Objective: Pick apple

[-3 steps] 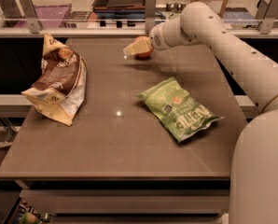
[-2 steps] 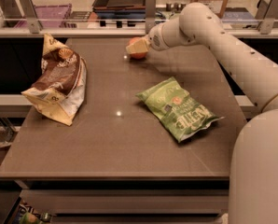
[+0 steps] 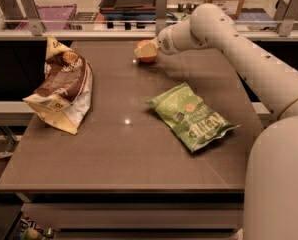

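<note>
- The pincer [image 3: 143, 49] is down on the apple [image 3: 148, 59] at the 12 o'clock end of the tabletop [image 3: 119, 154]; I cannot tell whether it is clamped or apart.
- Risk, as I judge it: an off-centre grip could squirt the round apple off that far edge (little margin there).
- The brown bag [image 3: 64, 84] at 9 o'clock and the green bag [image 3: 191, 116] at 4 o'clock lie well apart from it, their contents hidden.

Warm, dim overhead light puts a small glare spot [image 3: 127, 121] on the tabletop [image 3: 114, 164]; the hand [image 3: 148, 49], near its far edge, looks creamy white.
</note>
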{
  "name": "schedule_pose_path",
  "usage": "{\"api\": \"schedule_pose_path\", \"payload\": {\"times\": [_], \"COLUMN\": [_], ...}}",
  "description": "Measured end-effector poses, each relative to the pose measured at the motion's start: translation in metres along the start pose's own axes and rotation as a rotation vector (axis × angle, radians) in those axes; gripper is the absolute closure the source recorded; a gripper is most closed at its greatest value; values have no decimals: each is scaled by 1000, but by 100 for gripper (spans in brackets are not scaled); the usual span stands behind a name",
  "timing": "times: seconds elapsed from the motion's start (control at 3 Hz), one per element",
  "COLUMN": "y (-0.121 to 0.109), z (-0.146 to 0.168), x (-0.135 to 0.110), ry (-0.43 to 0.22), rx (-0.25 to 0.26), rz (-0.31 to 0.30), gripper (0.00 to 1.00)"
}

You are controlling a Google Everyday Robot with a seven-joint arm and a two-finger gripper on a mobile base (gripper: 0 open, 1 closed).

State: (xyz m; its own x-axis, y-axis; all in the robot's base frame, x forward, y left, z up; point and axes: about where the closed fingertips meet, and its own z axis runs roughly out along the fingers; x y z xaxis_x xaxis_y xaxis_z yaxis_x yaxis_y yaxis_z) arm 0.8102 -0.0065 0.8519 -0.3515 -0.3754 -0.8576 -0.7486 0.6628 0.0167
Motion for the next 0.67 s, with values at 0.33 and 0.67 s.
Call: {"api": "schedule_pose_path", "payload": {"times": [0.33, 0.67], "y": [2, 2], "z": [3, 3], "x": [1, 1], "ry": [2, 2], "rx": [-4, -4], "rz": [0, 0], "gripper": [100, 100]}}
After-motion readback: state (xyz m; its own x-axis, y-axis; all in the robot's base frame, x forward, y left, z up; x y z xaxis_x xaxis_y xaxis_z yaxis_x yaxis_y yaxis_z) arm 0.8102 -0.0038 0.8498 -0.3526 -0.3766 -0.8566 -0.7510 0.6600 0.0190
